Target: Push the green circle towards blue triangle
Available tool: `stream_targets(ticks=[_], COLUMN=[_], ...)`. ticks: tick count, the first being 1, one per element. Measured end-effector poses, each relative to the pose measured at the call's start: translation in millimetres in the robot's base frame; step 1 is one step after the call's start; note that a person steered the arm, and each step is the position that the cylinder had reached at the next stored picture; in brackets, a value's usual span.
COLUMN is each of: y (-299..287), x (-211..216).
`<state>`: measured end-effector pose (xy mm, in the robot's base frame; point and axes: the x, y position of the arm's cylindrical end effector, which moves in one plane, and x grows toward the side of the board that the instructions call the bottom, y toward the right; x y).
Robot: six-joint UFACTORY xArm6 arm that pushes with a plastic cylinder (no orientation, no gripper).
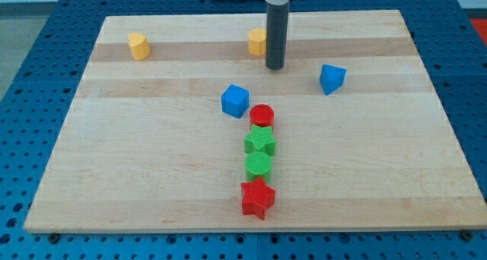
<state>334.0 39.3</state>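
- There are no jaws on this rig, so nothing opens, closes or holds; my tip is a bare rod end resting on the board near the view's top, just beside a yellow block and touching no block.
- The green circle sits in a tight column of 4: red circle above, green star next, then it, then the red star below.
- The blue triangle lies up and to the view's right, well apart.
- I judge the good approach is circling round to the circle's lower-left side, then pushing diagonally; contact off-centre would drag both stars.
- The blue cube stands left of the column, narrowing that route.
- The right half of the wooden board is open, edges far off.
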Motion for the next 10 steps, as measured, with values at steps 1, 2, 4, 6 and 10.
stream_targets(ticks=[1, 2, 4, 6, 10], y=[-3.0, -3.9, -19.6, -81.4, -153.1], x=[-18.5, -18.5, -9.9, 42.1, 50.0])
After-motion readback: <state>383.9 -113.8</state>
